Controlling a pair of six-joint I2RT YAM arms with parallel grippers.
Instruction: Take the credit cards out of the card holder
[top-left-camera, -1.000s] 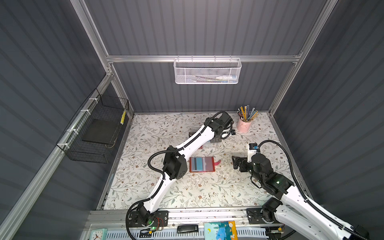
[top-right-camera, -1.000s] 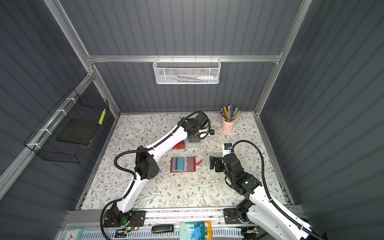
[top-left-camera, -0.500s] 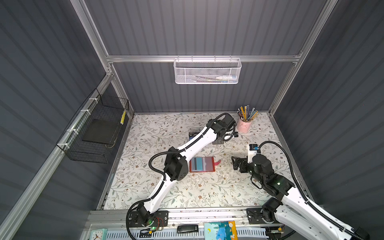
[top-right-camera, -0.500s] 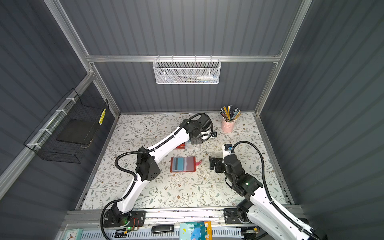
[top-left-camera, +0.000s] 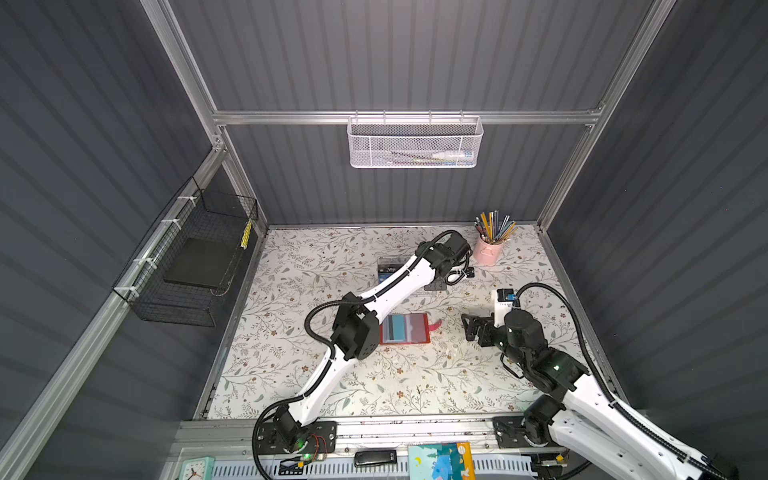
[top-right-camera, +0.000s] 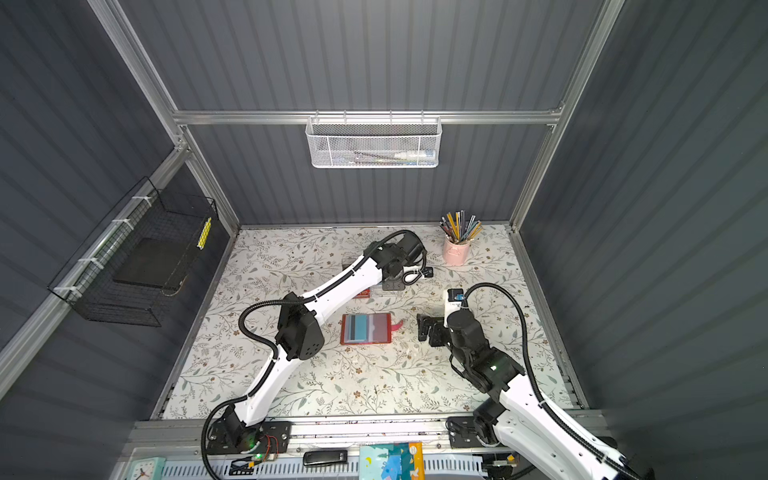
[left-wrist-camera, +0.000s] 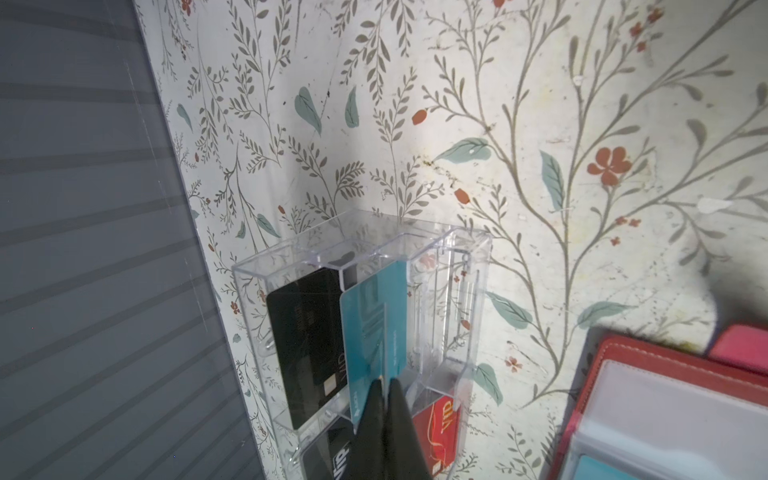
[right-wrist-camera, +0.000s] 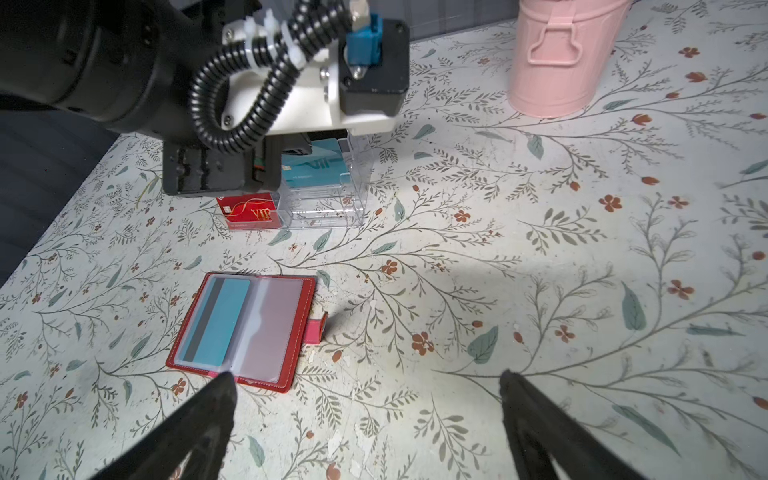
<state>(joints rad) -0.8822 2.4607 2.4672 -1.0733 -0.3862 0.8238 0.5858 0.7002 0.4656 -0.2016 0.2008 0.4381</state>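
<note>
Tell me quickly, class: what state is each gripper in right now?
Left gripper: shut on a teal credit card, at the clear rack.
Right gripper: open, holding nothing, near the red card holder.

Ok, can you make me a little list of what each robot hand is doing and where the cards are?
left gripper: shut on a teal card, at the clear rack
right gripper: open, empty, near the red wallet
wallet: lying open on the table
inside wallet: one light-blue card
also in rack: black card, red card
</note>
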